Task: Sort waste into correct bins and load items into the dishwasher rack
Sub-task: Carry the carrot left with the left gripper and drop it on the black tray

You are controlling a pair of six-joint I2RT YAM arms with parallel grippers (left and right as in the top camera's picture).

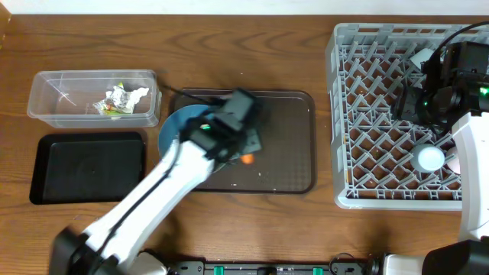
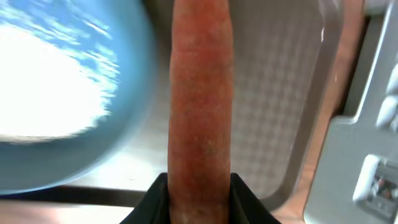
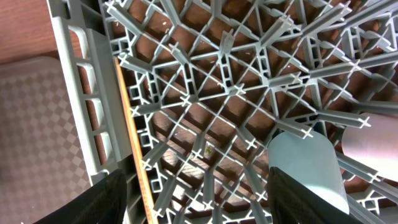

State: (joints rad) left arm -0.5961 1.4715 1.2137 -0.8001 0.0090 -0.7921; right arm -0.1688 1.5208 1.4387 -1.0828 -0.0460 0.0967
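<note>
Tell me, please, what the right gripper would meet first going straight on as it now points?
Probably the peg lattice of the large square grey plastic dishwasher rack, directly beyond the open right gripper; the small light blue cup sits off to its side. Depth is unclear.

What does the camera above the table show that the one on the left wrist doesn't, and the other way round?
Only overhead: the clear tub holding foil scraps, and the black tray. Only left wrist: the left gripper pinching the carrot, close up. Both: the blue plate and the brown serving tray.
</note>
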